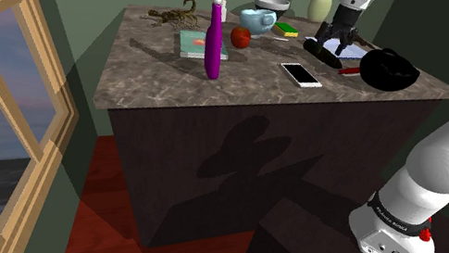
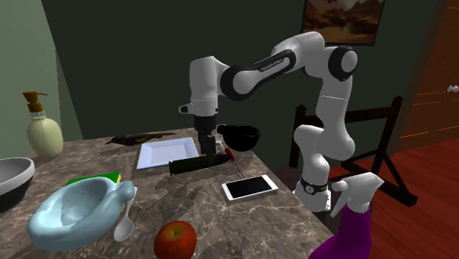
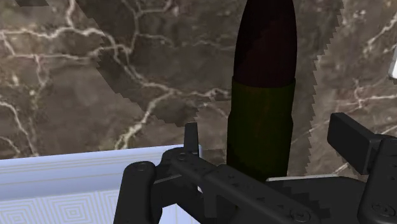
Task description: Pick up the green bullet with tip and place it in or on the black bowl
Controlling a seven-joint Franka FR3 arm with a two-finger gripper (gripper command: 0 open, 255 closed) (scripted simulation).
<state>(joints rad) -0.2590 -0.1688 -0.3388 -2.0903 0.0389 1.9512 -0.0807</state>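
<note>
The bullet (image 3: 264,95) has a dark green casing and a dark red tip. It lies on its side on the marble counter, and the second exterior view shows this bullet (image 2: 202,164) just in front of a white plate (image 2: 165,153). My gripper (image 3: 273,143) is open and straddles the casing, with a gap on each side. From the shoulder view the gripper (image 1: 330,37) hangs over the bullet (image 1: 321,53). The black bowl (image 1: 389,70) stands near the counter's corner, and in the second exterior view the bowl (image 2: 239,136) is just behind the gripper (image 2: 208,146).
A white phone (image 2: 250,187) lies near the bullet. A small red object (image 1: 349,71) lies beside the bowl. Farther off are an apple (image 2: 175,239), a blue gravy boat (image 2: 73,213), a soap bottle (image 2: 44,132), a purple spray bottle (image 1: 213,43) and a scorpion figure (image 1: 173,12).
</note>
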